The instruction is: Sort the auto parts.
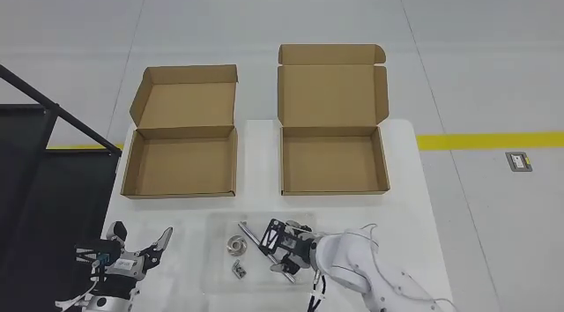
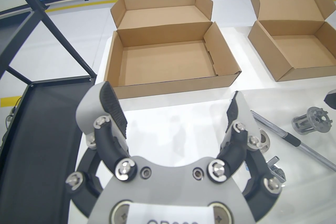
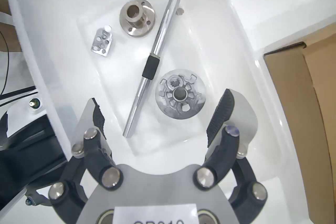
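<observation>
In the top view two cardboard boxes stand open at mid-frame on the tabletop (image 1: 260,180): the left box (image 1: 181,194) and the right box (image 1: 333,191), both bare inside. Below them, at lower centre, a clear tray (image 1: 218,278) holds the parts. The right pincer (image 1: 275,245) hangs over the tray's right half. The left pincer (image 1: 143,234) sits in the lower left corner, off the tray.

In the left wrist view the left pincer (image 2: 172,93) is spread wide with nothing between its pads. It faces the left box (image 2: 170,86).

In the right wrist view the right pincer (image 3: 160,99) is also wide open and empty, above the tray (image 3: 231,12). The hub (image 3: 179,97) lies just beside the rod (image 3: 162,28). The flange (image 3: 137,17) and bracket (image 3: 101,41) lie farther off, apart from each other.

We judge the step in hand to be the first pick, likely the hub. To do it well, we would centre the pincer on the hub and turn the wrist so neither finger lands on the rod. Then we would lower until the pads flank the rim, close gently, and lift straight up over the tray wall. Which box suits the hub, we cannot tell.
</observation>
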`<state>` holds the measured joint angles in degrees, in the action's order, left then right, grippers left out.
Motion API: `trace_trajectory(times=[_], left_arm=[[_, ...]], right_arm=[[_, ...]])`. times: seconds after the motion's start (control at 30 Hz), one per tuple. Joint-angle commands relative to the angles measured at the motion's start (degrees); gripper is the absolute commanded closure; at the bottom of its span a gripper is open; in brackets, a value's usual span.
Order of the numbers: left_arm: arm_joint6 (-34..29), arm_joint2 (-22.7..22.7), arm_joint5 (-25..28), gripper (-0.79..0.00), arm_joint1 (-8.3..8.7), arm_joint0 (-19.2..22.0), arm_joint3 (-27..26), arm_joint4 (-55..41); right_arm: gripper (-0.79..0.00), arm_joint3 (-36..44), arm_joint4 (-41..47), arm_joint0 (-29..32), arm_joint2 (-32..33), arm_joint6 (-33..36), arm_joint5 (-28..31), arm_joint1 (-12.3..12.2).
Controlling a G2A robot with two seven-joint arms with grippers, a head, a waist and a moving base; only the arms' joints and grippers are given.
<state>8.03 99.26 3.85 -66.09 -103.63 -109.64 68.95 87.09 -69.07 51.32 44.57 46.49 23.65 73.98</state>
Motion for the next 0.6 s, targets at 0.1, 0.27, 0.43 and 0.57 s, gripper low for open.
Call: trace_trajectory(times=[0.1,0.27,0.43,0.57], left_arm=[[0.0,0.0,0.0,-0.785,0.0,0.0,0.0,0.0],[0.0,0.0,0.0,-0.785,0.0,0.0,0.0,0.0],[0.0,0.0,0.0,-0.785,0.0,0.0,0.0,0.0],[0.0,0.0,0.0,-0.785,0.0,0.0,0.0,0.0]], right_arm=[[-0.785,-2.34,-1.43,-2.41,-2.86,2.97,-4.06,1.38],[-0.533,-4.65,-2.76,-4.06,-5.2,3.95,-5.68,2.59],[-0.068,-6.44,-3.38,-4.87,-6.13,3.61,-6.9,3.44],[0.0,-6.09,-6.13,-4.87,-6.25,4.09,-7.44,3.55]])
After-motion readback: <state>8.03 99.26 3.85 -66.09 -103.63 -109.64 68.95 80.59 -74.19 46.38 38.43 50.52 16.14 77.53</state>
